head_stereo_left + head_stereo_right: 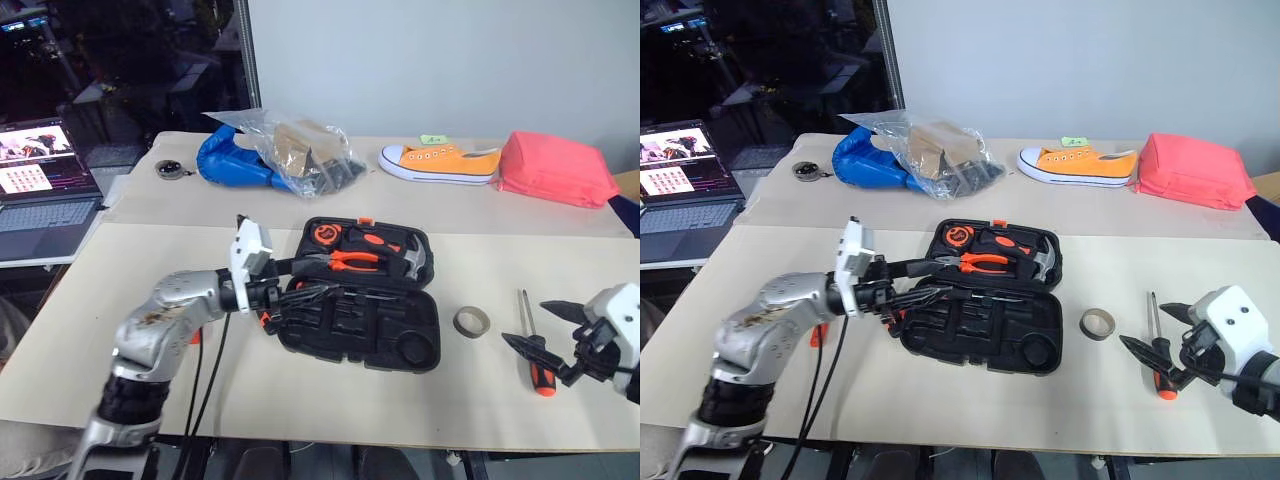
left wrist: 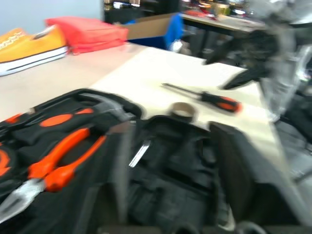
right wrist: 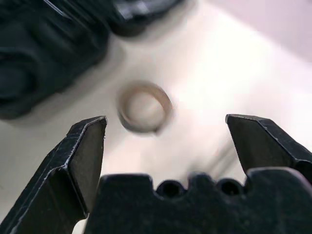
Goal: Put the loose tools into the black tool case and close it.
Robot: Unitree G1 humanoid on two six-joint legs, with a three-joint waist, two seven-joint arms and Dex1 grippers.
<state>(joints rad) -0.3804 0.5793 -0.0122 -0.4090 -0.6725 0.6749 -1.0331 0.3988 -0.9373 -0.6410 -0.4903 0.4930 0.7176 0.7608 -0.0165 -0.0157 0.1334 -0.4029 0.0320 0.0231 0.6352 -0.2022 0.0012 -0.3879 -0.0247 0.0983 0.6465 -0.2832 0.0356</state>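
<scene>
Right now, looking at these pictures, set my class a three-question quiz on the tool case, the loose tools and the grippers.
1. True or false: the tool case lies open.
2. Which lies nearer the case: A) tape roll B) screwdriver?
3. Fill in: the right gripper is ____, with nothing between its fingers.

Key: 1 true. 2 A. 3 open.
</scene>
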